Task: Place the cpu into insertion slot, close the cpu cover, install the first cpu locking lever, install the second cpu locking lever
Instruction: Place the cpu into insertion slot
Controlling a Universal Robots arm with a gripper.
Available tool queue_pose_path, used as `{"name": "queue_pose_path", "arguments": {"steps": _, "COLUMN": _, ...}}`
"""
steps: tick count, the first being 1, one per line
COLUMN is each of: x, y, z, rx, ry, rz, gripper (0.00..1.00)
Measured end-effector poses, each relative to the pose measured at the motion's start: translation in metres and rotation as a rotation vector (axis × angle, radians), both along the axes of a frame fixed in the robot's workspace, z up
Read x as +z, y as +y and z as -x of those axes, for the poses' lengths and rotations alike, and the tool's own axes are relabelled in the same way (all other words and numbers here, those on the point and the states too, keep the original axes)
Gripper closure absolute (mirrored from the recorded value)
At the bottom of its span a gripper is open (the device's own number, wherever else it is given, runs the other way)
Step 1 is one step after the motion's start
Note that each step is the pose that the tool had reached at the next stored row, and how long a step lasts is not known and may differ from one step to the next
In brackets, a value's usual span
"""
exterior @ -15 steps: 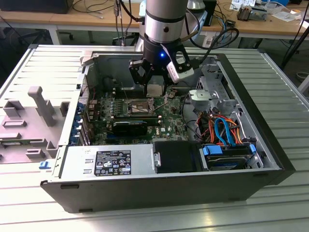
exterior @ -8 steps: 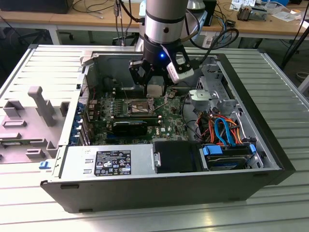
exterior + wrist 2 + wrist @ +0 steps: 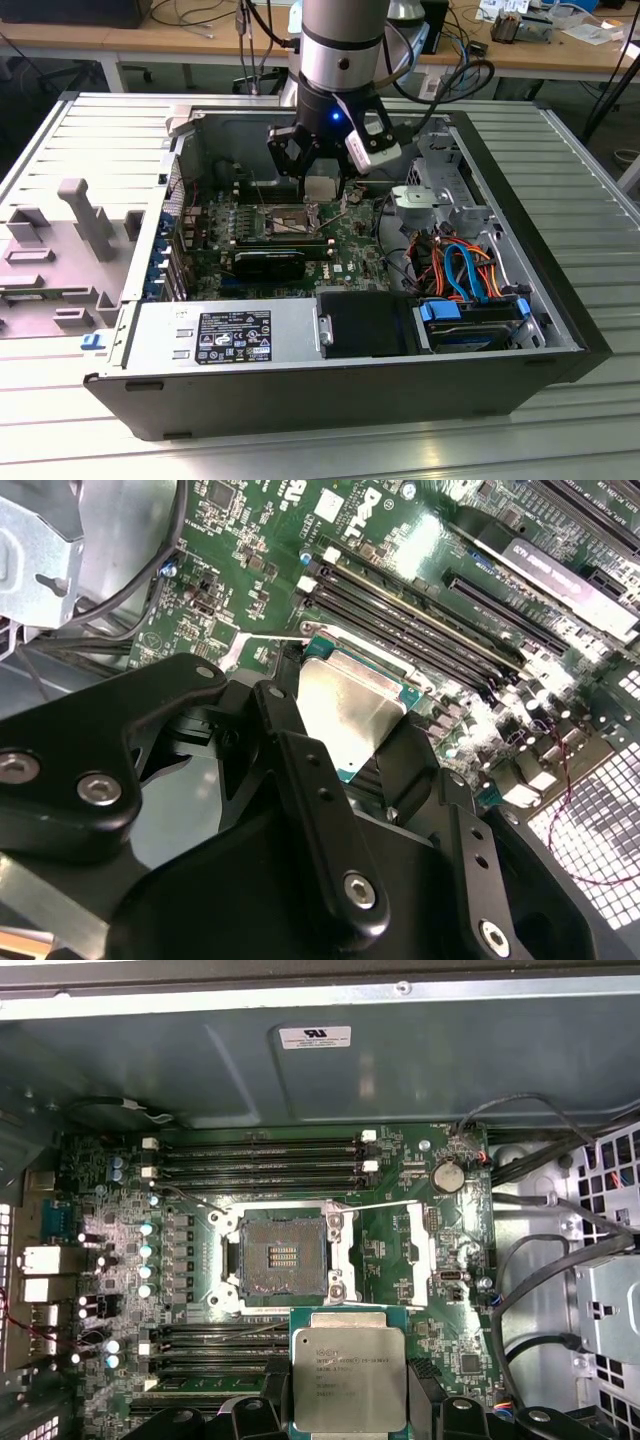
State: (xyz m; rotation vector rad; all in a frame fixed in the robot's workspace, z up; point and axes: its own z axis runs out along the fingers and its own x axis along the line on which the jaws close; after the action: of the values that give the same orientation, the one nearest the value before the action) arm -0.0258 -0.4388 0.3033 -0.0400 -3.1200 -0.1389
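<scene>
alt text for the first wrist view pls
The black gripper holds a flat square silver-grey cpu by two opposite edges over a green circuit board. The square, dark-centred, silver-rimmed insertion slot lies uncovered and empty, apart from the chip.

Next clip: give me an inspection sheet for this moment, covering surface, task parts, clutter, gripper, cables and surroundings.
Surface: slatted metal table carrying an open computer case.
Job's things: chip held above the board, not yet in the socket; the socket is open and empty; the cover seems swung aside.
Clutter: grey plastic fixture on the table, at the exterior view's left.
Gripper: gripper shut on the chip.
Cables: orange and blue bundle inside the case, apart from the socket.
Surroundings: benches with wires behind.
</scene>
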Motion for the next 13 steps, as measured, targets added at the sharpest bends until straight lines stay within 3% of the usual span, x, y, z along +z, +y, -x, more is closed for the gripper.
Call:
{"name": "queue_pose_path", "arguments": {"steps": 10, "x": -0.0036, "y": -0.0010, "z": 0.0005, "rx": 0.000, "ry": 0.0000, "rz": 0.0006, "gripper": 0.45}}
{"name": "queue_pose_path", "arguments": {"steps": 13, "x": -0.0049, "y": -0.0009, "z": 0.0064, "rx": 0.000, "ry": 0.0000, "rz": 0.0011, "gripper": 0.45}}
